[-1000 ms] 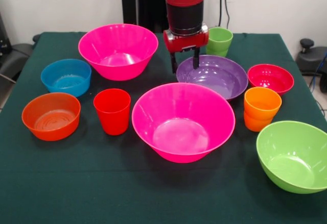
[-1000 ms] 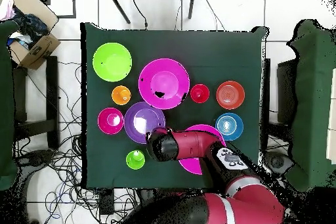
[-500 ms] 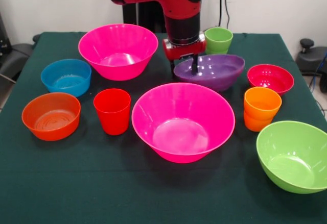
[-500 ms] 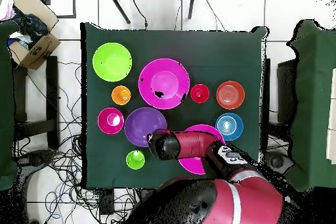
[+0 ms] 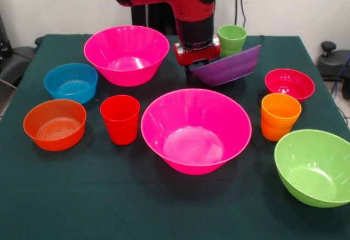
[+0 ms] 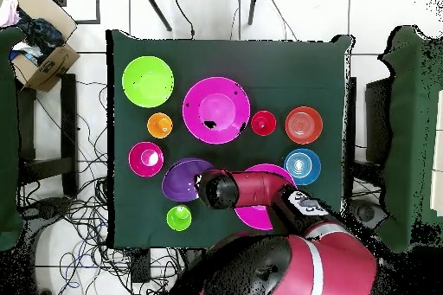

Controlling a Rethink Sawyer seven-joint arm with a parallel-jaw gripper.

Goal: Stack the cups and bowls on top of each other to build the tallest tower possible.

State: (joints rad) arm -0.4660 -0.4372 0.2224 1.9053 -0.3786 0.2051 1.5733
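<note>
My gripper is shut on the near rim of the purple bowl, which is tilted beside the lime green cup. From overhead the arm hides the gripper, and the purple bowl juts out to its left. On the cloth stand two hot pink bowls, a blue bowl, an orange-red bowl, a crimson bowl, a lime green bowl, a red cup and an orange cup. No tower shows; each piece stands alone.
The dark green table ends close to the lime green bowl at the front right. Seen from above, a cardboard box sits off the table's top-left corner, and cables lie on the floor around it.
The purple bowl went from resting flat on the table to being held by its rim and tipped steeply. The arm moved down slightly.
</note>
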